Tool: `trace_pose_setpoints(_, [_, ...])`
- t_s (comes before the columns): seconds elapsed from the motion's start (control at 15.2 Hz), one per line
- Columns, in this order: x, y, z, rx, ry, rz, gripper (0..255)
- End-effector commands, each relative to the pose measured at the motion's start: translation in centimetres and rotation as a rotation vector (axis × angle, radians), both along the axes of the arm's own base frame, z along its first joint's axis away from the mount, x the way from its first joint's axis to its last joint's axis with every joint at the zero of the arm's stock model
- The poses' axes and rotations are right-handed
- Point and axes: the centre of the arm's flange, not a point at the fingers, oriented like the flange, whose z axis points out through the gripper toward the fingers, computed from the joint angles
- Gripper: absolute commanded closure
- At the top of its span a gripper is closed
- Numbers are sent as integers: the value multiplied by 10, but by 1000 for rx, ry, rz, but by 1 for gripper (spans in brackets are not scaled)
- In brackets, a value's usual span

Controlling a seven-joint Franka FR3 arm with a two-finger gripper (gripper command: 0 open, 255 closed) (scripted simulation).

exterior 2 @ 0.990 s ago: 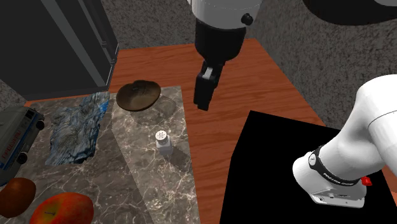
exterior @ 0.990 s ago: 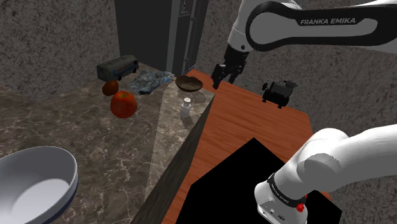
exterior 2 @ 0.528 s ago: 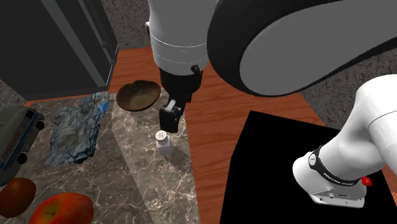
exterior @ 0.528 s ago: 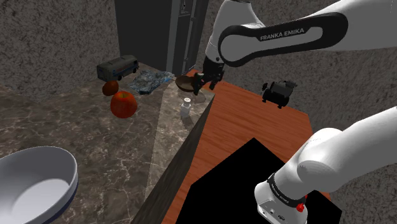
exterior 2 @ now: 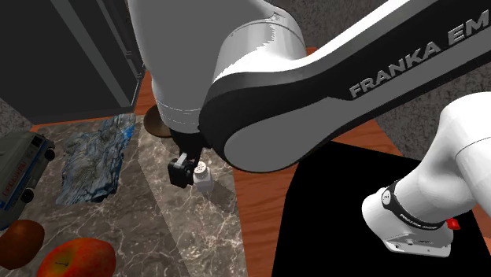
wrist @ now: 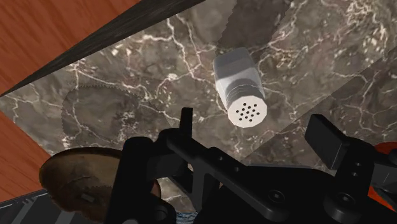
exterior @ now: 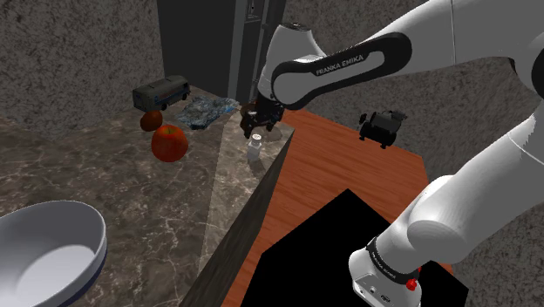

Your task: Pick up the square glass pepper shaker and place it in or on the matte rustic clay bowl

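Note:
The pepper shaker [wrist: 239, 84] is a small square pale body with a round perforated cap, upright on the marble counter [exterior: 105, 183] near its edge with the wooden table. It shows just below the hand [exterior: 255, 149] and beside one black finger [exterior 2: 203, 178]. My gripper [wrist: 254, 130] hangs open just above it, fingers [wrist: 324, 139] apart and touching nothing. In the shoulder view the gripper [exterior: 259, 127] stands between shaker and bowl. The brown clay bowl [wrist: 70, 179] lies close behind the hand, its rim peeking out past the arm [exterior 2: 152, 126].
A red apple [exterior: 169, 142], a smaller reddish-brown fruit [exterior: 152, 120], a toy van [exterior: 161, 92] and a crumpled blue sheet [exterior: 202, 112] lie on the counter. A big white bowl [exterior: 48, 249] sits near. A black device [exterior: 384, 126] stands on the wooden table [exterior: 349, 166].
The arm has swung from above the wooden table over to the counter and come down, so the open gripper now hangs just over the shaker. Shaker and bowl have not moved.

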Motion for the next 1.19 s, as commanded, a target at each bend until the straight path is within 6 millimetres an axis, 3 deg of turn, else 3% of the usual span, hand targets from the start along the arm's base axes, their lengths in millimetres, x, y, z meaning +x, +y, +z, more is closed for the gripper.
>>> trace_pose_setpoints(0.0, [2,1,-10,1,-1,0,0])
trace_pose_setpoints(0.26, [5,0,-29,1,-1,0,0])
trace_pose_setpoints(0.73, [5,0,-28,1,-1,0,0])
trace_pose_setpoints(0.79, [5,0,-28,1,-1,0,255])
trace_pose_setpoints(1.12, [5,0,-28,1,-1,0,255])
